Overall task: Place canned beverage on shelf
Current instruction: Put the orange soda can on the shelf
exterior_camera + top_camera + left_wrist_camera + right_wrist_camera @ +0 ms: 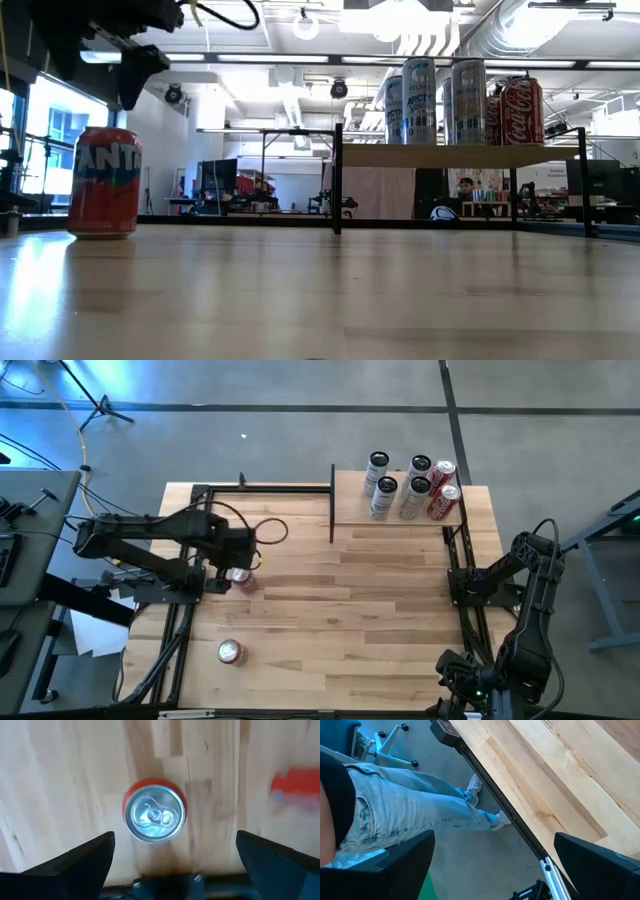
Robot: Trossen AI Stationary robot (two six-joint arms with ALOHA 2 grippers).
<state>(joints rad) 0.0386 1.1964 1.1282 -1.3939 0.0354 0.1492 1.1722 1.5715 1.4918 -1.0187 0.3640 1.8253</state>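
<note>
Wooden table: spread left gripper above upright red can

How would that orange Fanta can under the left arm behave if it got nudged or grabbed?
The Fanta can stands upright, unopened, so it is probably full and fairly steady. Its smooth round wall could slip between the open left gripper fingers. If tipped, it would likely roll across the table.

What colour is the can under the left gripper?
Red-orange body, silver top: the can shows best in the left wrist view.
</note>
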